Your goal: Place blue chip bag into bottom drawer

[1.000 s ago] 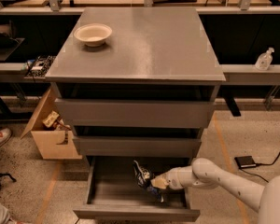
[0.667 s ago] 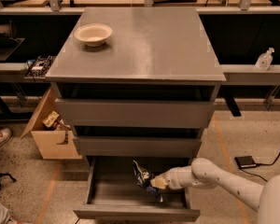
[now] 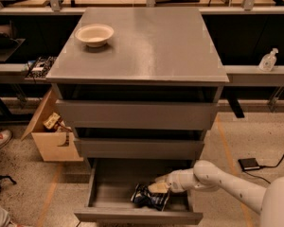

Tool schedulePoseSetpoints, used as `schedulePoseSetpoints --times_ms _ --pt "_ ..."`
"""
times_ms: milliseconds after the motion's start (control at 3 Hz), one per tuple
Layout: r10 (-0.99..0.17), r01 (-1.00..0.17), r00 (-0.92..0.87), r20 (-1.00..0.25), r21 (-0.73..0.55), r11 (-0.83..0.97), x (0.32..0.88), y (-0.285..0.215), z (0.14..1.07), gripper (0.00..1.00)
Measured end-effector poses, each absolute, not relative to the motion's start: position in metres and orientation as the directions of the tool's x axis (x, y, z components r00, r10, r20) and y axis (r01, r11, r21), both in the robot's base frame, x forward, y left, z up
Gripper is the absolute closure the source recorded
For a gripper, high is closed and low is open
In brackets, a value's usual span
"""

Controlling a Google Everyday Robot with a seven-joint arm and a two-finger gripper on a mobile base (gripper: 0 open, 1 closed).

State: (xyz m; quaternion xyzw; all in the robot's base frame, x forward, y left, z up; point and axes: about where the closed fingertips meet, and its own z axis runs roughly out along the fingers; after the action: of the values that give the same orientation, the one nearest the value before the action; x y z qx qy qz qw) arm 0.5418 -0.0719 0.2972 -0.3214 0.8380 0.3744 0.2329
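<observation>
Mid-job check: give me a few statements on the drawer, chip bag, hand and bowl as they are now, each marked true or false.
1. The bottom drawer is pulled open. True.
2. The blue chip bag lies on the cabinet top. False: it is inside the bottom drawer, toward its right side.
3. The hand is down inside the bottom drawer, at the bag's upper edge. True.
4. The cream bowl sits in the middle drawer. False: it stands on the cabinet top, near the back left corner.
</observation>
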Motion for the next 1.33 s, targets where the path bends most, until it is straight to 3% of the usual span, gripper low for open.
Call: schedulePoseSetpoints --times_ms 333,1000,1333 --pt "-0.365 -0.714 -0.685 -0.63 0.48 0.51 0.541 -0.07 0.296 0.0" --pt "-0.357 -0.703 -0.692 -0.628 0.473 0.53 0.539 -0.08 0.296 0.0" --pt "-0.314 -0.666 -0.705 -0.636 0.441 0.602 0.539 -0.123 0.304 0.0"
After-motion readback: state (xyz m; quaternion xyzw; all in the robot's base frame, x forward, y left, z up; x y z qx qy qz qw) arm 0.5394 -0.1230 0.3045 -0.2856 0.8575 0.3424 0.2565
